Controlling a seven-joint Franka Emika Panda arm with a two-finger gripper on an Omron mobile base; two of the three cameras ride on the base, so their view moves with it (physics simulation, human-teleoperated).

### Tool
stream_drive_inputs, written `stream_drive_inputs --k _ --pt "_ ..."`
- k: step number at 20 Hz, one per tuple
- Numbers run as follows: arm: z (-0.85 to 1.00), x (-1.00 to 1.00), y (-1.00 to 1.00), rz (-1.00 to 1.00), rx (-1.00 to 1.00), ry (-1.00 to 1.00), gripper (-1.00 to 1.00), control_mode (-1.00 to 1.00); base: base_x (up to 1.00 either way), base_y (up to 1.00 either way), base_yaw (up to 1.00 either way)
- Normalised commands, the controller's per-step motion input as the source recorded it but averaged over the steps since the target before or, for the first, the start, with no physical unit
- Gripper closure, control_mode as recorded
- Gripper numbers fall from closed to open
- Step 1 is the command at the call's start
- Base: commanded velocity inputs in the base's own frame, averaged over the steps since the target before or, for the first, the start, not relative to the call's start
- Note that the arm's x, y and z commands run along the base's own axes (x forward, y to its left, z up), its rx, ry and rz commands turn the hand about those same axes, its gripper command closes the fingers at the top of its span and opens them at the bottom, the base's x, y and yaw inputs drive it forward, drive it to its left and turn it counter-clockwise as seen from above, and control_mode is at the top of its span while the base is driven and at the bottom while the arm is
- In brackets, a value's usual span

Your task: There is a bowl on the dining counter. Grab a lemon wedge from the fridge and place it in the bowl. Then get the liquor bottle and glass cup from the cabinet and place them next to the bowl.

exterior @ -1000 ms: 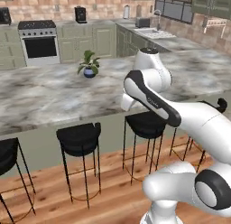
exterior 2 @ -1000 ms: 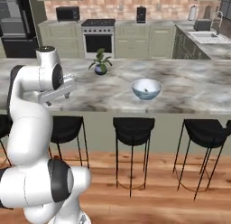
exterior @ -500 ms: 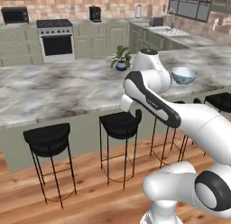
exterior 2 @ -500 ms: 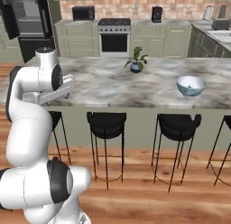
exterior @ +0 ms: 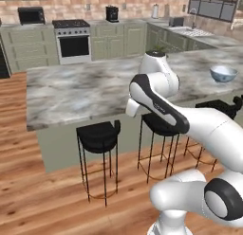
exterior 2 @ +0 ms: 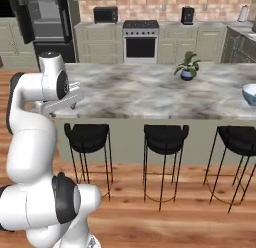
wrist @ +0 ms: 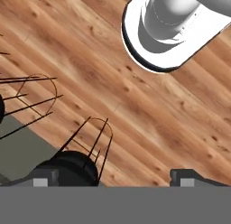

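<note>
On the counter, bowl (exterior: 223, 73) sits well apart from the seemingly empty gripper (wrist: 110, 175).

A polished grey-veined marble is seen on the dining counter (exterior 2: 150, 94), matt black seats on thin metal legs on the stools (exterior 2: 165, 137), and varnished wood on the floor (exterior: 42, 201).

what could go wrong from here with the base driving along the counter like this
1. The bar stools stand close along the dining counter; the moving base could clip one.
2. The open gripper points down at the wood floor with nothing held, and the arm is folded near the counter edge, so a swing could strike it.
3. The bowl sits near the counter's edge; a careless pass might knock it.
</note>
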Motion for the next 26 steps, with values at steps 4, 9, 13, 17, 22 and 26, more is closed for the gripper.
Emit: stream_drive_inputs --k 4,9,13,17,22,26 --pt "0.0 0.0 0.0 0.0 0.0 0.0 -1.0 1.0 0.0 1.0 -0.07" --pt "0.0 0.0 0.0 0.0 0.0 0.0 -1.0 1.0 0.0 1.0 -0.08" --pt "0.0 0.0 0.0 0.0 0.0 0.0 -1.0 1.0 0.01 1.0 -0.08" --pt "0.0 0.0 0.0 0.0 0.0 0.0 -1.0 1.0 0.27 1.0 -0.1" --pt "0.0 0.0 0.0 0.0 0.0 0.0 -1.0 1.0 0.59 1.0 -0.13" --pt "0.0 0.0 0.0 0.0 0.0 0.0 -1.0 1.0 0.83 1.0 -0.2"
